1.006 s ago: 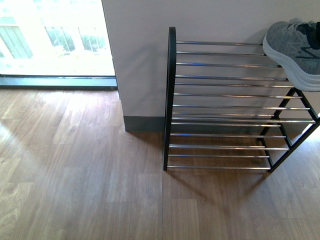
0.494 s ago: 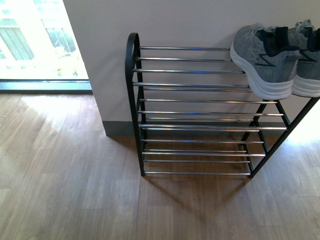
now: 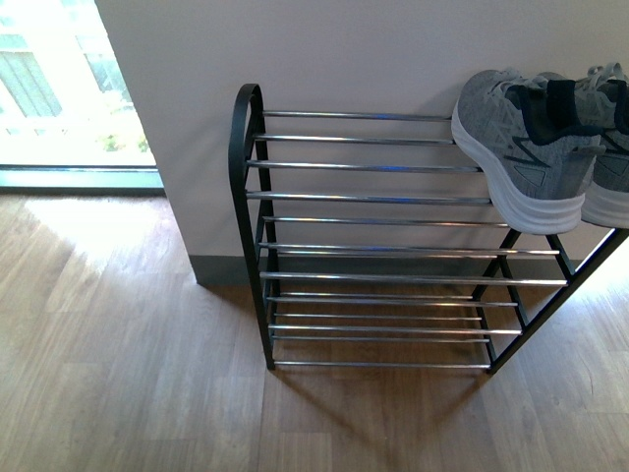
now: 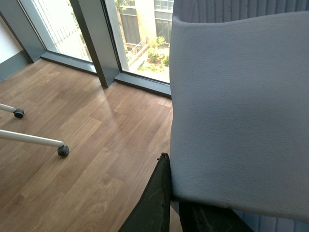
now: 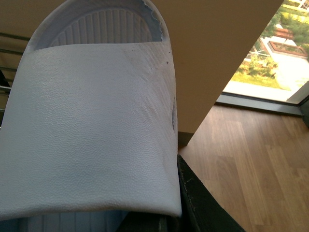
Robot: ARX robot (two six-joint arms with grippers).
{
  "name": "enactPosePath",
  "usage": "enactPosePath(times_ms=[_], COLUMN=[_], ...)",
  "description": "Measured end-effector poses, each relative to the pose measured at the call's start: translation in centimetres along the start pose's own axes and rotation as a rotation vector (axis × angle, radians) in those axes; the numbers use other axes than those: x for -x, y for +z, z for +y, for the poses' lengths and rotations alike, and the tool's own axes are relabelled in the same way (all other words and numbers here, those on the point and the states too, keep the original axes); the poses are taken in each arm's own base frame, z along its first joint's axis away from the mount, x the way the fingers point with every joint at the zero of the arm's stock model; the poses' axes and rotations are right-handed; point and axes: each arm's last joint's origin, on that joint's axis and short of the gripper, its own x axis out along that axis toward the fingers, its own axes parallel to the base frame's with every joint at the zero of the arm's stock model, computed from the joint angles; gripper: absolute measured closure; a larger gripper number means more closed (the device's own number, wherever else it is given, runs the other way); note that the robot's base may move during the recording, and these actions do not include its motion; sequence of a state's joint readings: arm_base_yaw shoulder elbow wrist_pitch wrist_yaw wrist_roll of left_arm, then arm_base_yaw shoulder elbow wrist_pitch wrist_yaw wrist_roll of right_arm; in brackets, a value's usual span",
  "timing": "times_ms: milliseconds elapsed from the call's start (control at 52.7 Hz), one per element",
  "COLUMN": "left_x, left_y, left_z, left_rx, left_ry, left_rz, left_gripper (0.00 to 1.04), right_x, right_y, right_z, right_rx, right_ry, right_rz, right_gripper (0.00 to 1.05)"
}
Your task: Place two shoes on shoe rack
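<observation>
The two shoes sit at the right end of the shoe rack's [image 3: 373, 197] top tier in your front view: the nearer grey shoe [image 3: 521, 147] rests on the chrome bars with its white sole toward you and its toe pointing back toward the wall, and the second shoe [image 3: 607, 147] lies just beside it, partly cut off by the picture's edge. The rack stands against the pale wall [image 3: 344, 49] on the wood floor [image 3: 118, 374], its black arched end [image 3: 246, 197] on the left, and the lower tiers carry nothing you can see. Neither arm shows in this view.

Your wrist views tell you what the front one cannot. In the left wrist view a broad white surface [image 4: 241, 106] fills most of the frame, with a dark edge of the left gripper [image 4: 159, 203] below it, touching it. You also get two white chair legs on castors [image 4: 63, 151], which the front view lacks. In the right wrist view a similar white surface [image 5: 91, 130] with a ribbed, rounded end covers the frame, and a dark part of the right gripper [image 5: 193, 208] lies under it; a few rack bars show at the edge.

You cannot tell from either wrist view whether the jaws are closed or apart, since the fingertips are hidden behind the white surfaces.
</observation>
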State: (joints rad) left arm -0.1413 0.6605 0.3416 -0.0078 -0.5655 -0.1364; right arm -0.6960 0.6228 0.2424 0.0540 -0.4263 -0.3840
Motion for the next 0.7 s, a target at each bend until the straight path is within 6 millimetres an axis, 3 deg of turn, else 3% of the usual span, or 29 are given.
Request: enactPosePath(times_ms=[703], left_x=[-0.02], left_y=[-0.01], left_z=[0.02], left_rx=[0.0], left_ry=[0.005], left_rz=[0.001], left_gripper=[1.03], right_x=[-0.01], right_y=[0.01], right_z=[0.02], right_rx=[0.0], right_ry=[0.005], right_rz=[-0.002], right_gripper=[1.03])
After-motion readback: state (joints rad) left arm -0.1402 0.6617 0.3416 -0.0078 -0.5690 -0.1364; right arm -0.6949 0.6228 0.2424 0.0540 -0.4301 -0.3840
